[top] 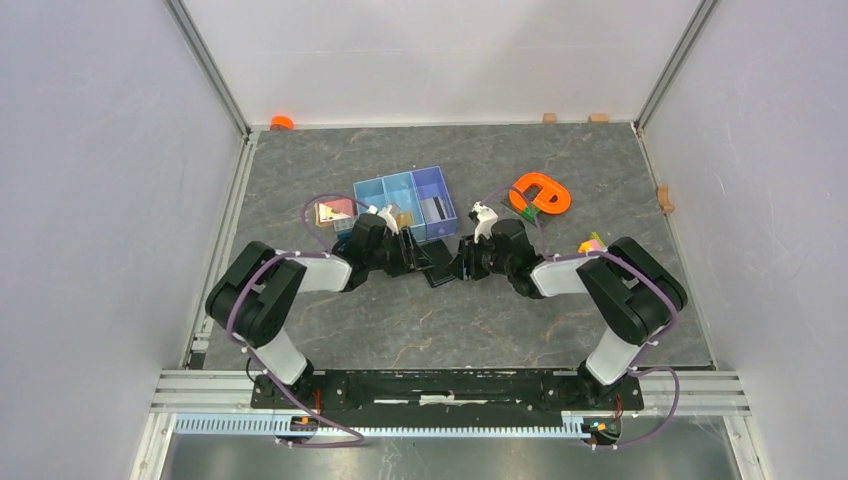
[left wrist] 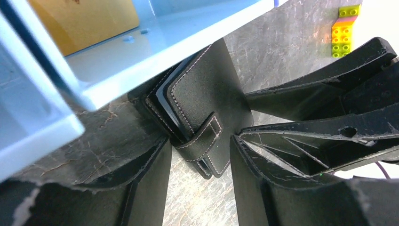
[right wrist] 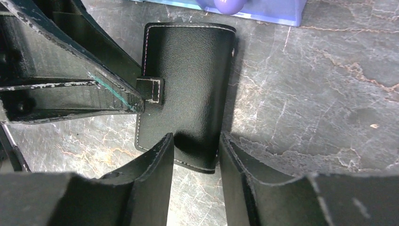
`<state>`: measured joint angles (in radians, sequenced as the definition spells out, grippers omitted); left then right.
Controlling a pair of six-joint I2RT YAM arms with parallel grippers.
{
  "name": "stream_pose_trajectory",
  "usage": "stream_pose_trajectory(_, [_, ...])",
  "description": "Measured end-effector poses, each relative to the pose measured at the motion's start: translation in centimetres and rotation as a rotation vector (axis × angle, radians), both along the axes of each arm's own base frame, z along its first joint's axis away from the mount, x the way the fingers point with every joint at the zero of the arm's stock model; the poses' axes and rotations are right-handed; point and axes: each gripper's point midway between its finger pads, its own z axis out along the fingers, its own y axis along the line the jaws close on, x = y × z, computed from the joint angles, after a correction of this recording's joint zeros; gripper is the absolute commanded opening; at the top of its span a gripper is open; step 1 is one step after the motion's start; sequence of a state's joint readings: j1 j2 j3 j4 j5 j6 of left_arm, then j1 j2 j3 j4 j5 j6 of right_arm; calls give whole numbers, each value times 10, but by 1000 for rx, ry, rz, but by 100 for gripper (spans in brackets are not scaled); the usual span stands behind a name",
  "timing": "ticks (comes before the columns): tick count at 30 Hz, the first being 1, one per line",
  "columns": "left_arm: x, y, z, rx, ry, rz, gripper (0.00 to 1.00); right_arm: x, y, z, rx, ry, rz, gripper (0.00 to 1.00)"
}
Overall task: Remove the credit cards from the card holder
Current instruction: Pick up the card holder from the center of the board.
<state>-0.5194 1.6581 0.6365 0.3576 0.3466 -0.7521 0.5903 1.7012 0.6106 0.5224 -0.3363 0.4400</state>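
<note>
The card holder [top: 440, 266] is a black stitched wallet lying closed, its tab fastened, just in front of the blue tray. No credit cards show; only dark sleeve edges [left wrist: 159, 96] peek out of its side. My left gripper [top: 418, 257] is open, its jaws on either side of the tab end [left wrist: 200, 141]. My right gripper [top: 462, 262] faces it from the other side, jaws narrowly apart [right wrist: 196, 139]. Its left finger [right wrist: 155, 169] lies over the holder's near corner [right wrist: 188, 80], and its right finger [right wrist: 240, 174] is at the holder's edge.
The blue three-compartment tray [top: 372, 190] stands right behind the holder, its rim [left wrist: 155, 52] not quite touching it, with a tan block [left wrist: 80, 19] inside. An orange ring-shaped object [top: 540, 193] and small toy bricks [top: 592, 243] lie to the right. A small boxed item [top: 333, 212] lies to the left.
</note>
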Motion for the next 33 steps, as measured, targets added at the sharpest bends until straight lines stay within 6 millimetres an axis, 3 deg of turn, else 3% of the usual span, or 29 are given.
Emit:
stream_pose_trajectory(3, [0,-3,0,-18,0,-14,49,-2,2,-1,-3,3,7,38])
stream_pose_trajectory(8, [-2,-1,6,-40,-27,-15,39,-4,2,-2,-5,7,9,40])
stream_pose_trajectory(15, [-2,-2,37,-89,-115,-21,25,-4,6,4,8,-15,23,46])
stream_pose_trajectory(19, [-2,-6,42,-107,-130,-36,22,-2,5,5,-3,-30,24,49])
stream_pose_trajectory(24, [-3,-10,47,-125,-148,-51,16,-2,4,7,-13,-42,19,42])
stream_pose_trajectory(33, [-14,-24,61,-152,-179,-105,10,1,-13,18,-84,-89,-68,47])
